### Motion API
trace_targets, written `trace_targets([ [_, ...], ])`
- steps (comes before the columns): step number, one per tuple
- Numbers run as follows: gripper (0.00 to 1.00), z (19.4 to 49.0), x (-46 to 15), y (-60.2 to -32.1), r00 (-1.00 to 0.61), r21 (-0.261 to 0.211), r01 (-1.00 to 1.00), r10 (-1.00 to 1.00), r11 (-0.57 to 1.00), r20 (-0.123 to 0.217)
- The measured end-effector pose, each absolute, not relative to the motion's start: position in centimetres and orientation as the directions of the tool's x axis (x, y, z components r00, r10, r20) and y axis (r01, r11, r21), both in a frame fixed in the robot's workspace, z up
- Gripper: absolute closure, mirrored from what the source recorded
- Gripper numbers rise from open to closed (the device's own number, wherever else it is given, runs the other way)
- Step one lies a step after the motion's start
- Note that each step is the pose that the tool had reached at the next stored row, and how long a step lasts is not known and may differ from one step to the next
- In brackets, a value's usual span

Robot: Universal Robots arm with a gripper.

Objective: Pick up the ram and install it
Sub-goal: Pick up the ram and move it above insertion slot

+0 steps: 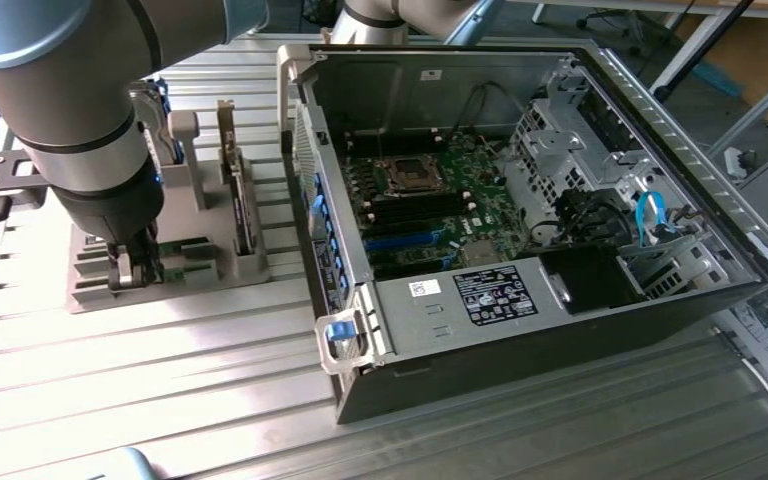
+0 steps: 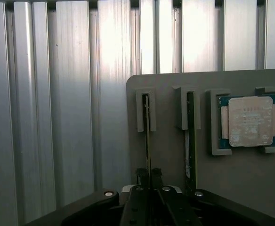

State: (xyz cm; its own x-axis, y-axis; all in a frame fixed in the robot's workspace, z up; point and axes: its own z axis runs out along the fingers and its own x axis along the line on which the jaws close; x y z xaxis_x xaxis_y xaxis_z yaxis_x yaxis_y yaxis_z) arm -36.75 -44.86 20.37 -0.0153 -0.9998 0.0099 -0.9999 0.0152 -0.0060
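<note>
The ram (image 2: pixel 147 134) stands on edge in a slot of the grey holder (image 2: pixel 175 155), seen as a thin dark strip. My gripper (image 2: pixel 149 176) is down over its middle, with both fingertips pressed against its two faces, shut on it. In the exterior view the gripper (image 1: pixel 131 268) reaches down into the holder (image 1: pixel 211 275) at the exterior view's left, and the arm hides the ram there. The open computer case (image 1: pixel 518 300) lies to the exterior view's right, its motherboard (image 1: pixel 424 205) exposed.
Another ram stick (image 1: pixel 233 175) stands in the neighbouring slot, shown edge-on in the wrist view. A square silver processor (image 2: pixel 250 121) lies in a holder pocket. The ribbed metal table (image 1: pixel 157 380) surrounds everything. Drive cages and cables (image 1: pixel 624 215) fill the case's far side.
</note>
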Motion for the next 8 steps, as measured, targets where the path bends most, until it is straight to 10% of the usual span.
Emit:
trace_targets([
  [8,0.87,20.37,-36.75,-44.86,-0.015,-0.006,-1.000,-1.000,0.015,0.010],
])
